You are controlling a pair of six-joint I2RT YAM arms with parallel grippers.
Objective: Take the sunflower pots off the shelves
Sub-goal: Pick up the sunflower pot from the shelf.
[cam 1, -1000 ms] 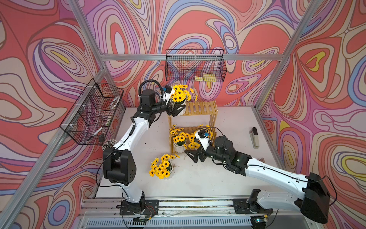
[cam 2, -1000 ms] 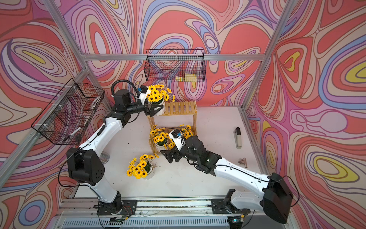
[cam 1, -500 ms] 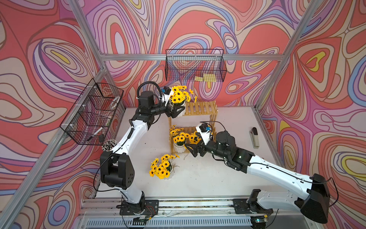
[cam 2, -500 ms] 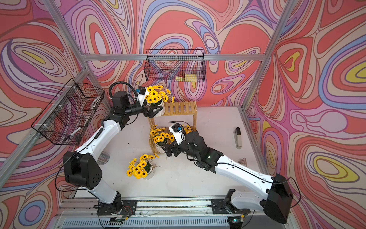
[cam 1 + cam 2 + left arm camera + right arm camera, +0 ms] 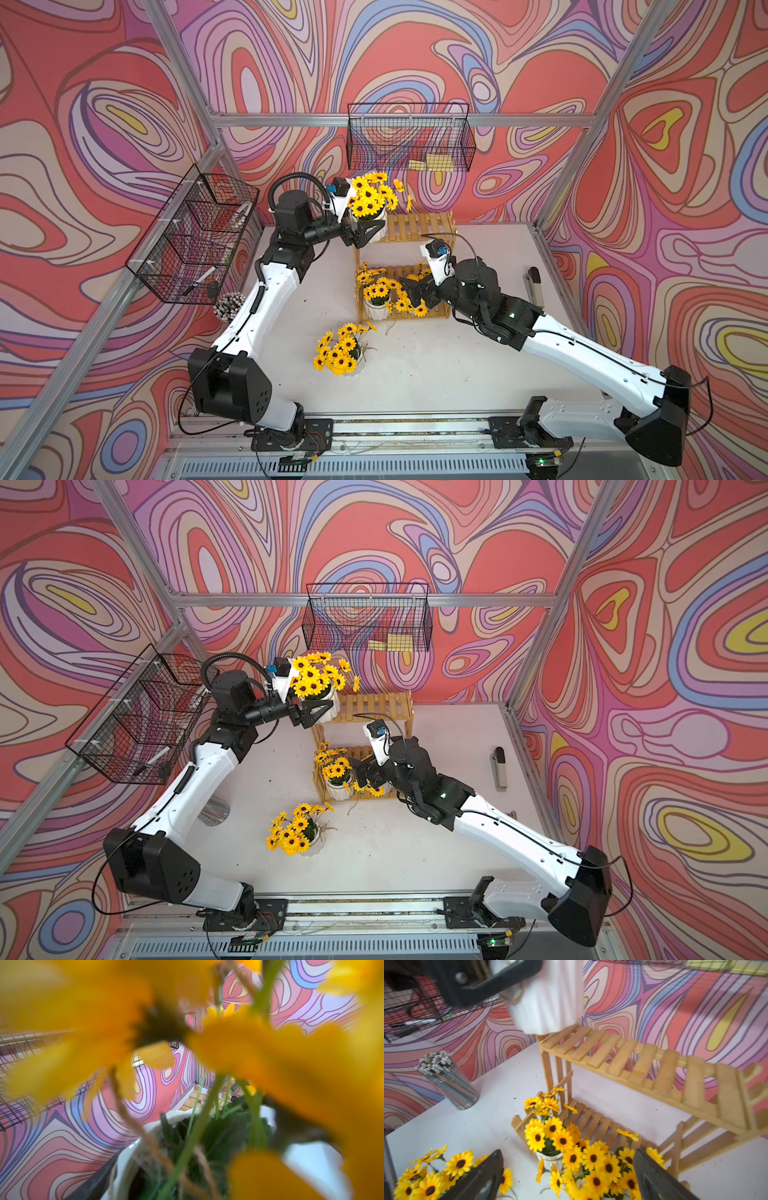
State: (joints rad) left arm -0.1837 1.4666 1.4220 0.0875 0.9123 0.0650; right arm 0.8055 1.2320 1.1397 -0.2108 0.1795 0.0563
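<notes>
Likely brittle, top-heavy — the upper pot (image 5: pixel 550 1001) is gripped round its ribbed body by the left tool (image 5: pixel 374 226); the right tool (image 5: pixel 566 1153) is held open over the lower pots (image 5: pixel 550 1160).

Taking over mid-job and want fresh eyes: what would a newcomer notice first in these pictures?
The loud red-and-purple swirled walls all round. Against them, the left gripper has its fingers around a sunflower pot at the top tier's end of the wooden shelves, while the open right gripper is at the sunflowers on the lower tier. Another pot sits on the white table in front.
</notes>
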